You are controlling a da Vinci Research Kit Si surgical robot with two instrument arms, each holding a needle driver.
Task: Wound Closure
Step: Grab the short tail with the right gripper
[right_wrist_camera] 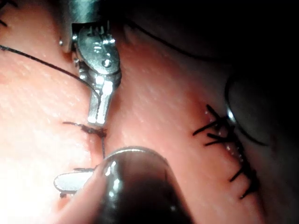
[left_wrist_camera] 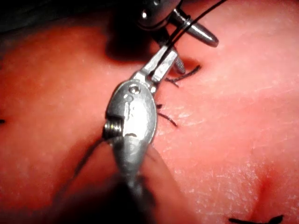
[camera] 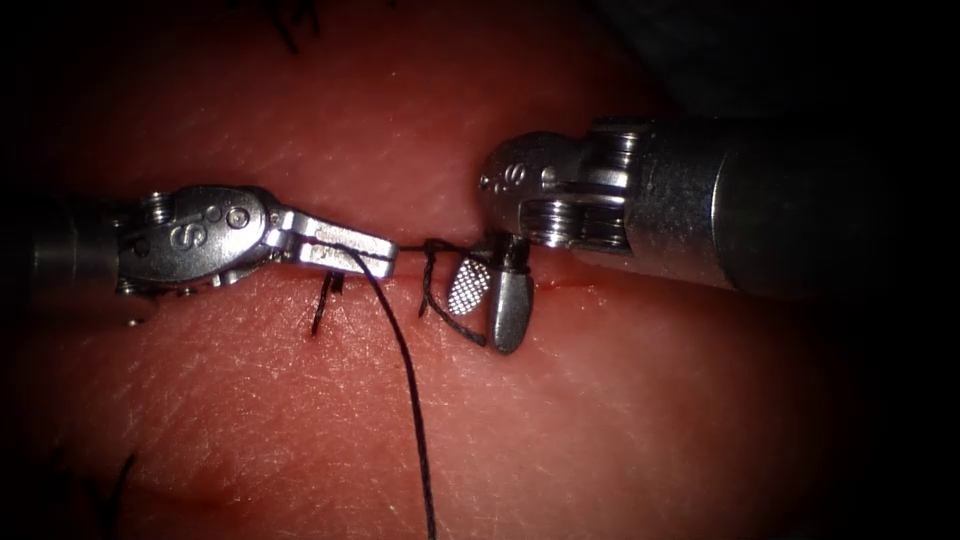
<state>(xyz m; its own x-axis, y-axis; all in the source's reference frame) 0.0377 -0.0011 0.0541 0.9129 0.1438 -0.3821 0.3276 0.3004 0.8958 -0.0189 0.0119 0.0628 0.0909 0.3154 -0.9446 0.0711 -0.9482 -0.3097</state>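
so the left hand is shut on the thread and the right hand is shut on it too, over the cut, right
Not quite. The left hand is shut on the thread, but the right hand is open: in the endoscope view its two halves stand spread apart over the cut, holding nothing. The thread loops beside it.

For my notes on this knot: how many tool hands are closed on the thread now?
1. The left hand, just left of the knot on the cut, is shut on the thread. The right hand stands open beside the knot, holding nothing.
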